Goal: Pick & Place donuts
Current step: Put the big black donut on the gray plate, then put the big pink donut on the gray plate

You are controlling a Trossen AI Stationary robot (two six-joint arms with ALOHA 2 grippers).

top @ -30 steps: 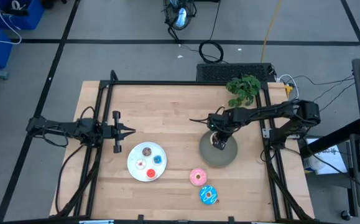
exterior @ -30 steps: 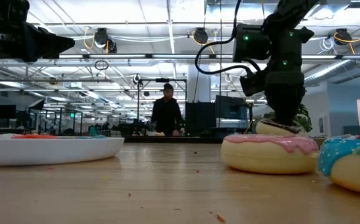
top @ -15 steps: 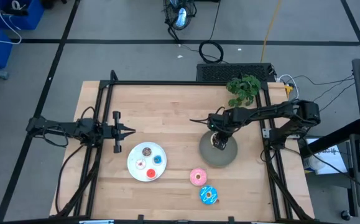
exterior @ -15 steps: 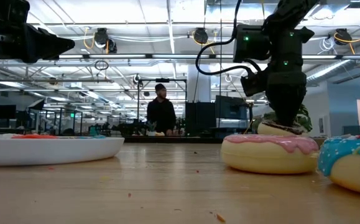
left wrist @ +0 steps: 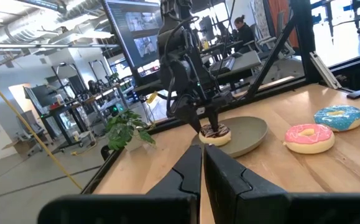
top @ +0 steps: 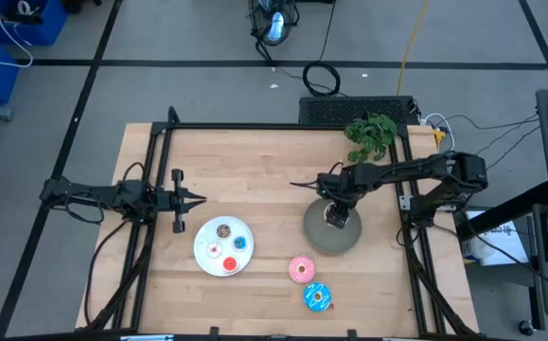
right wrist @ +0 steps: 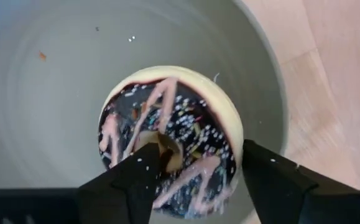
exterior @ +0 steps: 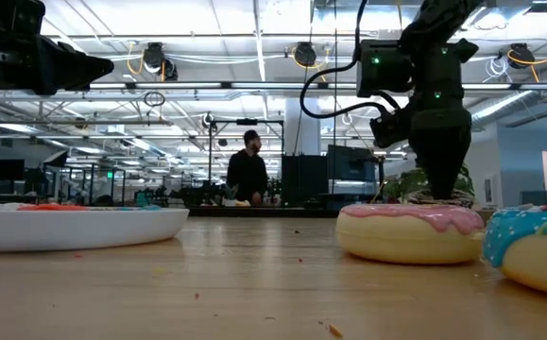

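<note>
A brown donut with pale drizzle [right wrist: 173, 137] lies flat on the grey plate [top: 330, 237] at the table's right. My right gripper [right wrist: 201, 155] hovers over it, open and pointing down. One finger stands above the donut's hole, the other outside its rim. A pink donut [top: 301, 270] and a blue sprinkled donut [top: 317, 297] lie on the wood nearer the front edge. The white plate [top: 207, 232] carries several tiny donuts. My left gripper [top: 201, 199] waits, shut, at the table's left.
A potted plant [top: 372, 133] stands at the far right corner. Black frame rails [top: 150, 237] run along the table's left and right sides. A person [exterior: 249, 175] stands in the room far behind the table. Bare wood lies between the two plates.
My right gripper has opened above the grey plate and let go of the brown donut. The donut, which showed under the fingers in the low view, has dropped onto the plate and is now hidden behind the pink donut.
</note>
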